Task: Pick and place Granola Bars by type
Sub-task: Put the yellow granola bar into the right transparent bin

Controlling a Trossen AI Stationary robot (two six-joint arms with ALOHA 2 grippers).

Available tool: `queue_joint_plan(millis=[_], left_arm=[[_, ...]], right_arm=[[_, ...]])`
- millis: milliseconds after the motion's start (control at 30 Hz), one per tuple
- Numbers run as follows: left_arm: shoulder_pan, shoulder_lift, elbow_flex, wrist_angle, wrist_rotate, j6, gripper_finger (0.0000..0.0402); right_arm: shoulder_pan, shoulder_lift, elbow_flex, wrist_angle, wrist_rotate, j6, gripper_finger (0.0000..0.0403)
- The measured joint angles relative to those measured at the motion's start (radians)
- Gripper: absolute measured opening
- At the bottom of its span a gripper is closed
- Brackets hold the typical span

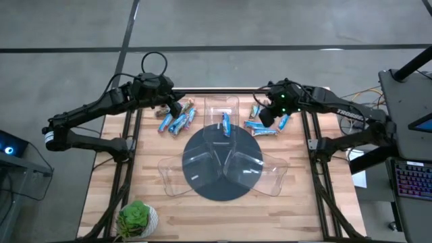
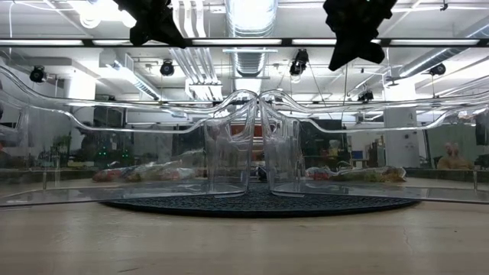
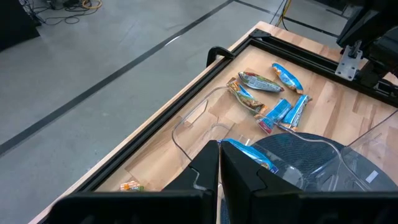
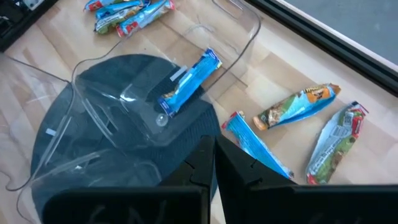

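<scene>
Both tools, left tool (image 3: 219,163) and right tool (image 4: 214,163), hover closed and empty; Granola Bars (image 4: 301,107) lie beneath them (light, slippery wrappers), so we'd pinch mid-length.

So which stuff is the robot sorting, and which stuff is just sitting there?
For the job:
- granola bars, left pile
- granola bars, right pile
- blue bar in a tray
- clear trays on the dark round mat

Just sitting there:
- little potted plant
- keyboard
</scene>
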Motion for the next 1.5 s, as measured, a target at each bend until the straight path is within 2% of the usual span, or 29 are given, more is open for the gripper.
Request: queue_joint_plan(millis=[600,1500], left_arm=[[0.001,0.0,0.0,0.0,0.0,0.0,0.0],[0.0,0.0,0.0,0.0,0.0,0.0,0.0]], right_arm=[[0.0,-0.256,-0.186,0.008,0.053,0.113,0.0008],[0.0,-0.264,-0.193,0.016,0.053,0.135,0.0008]])
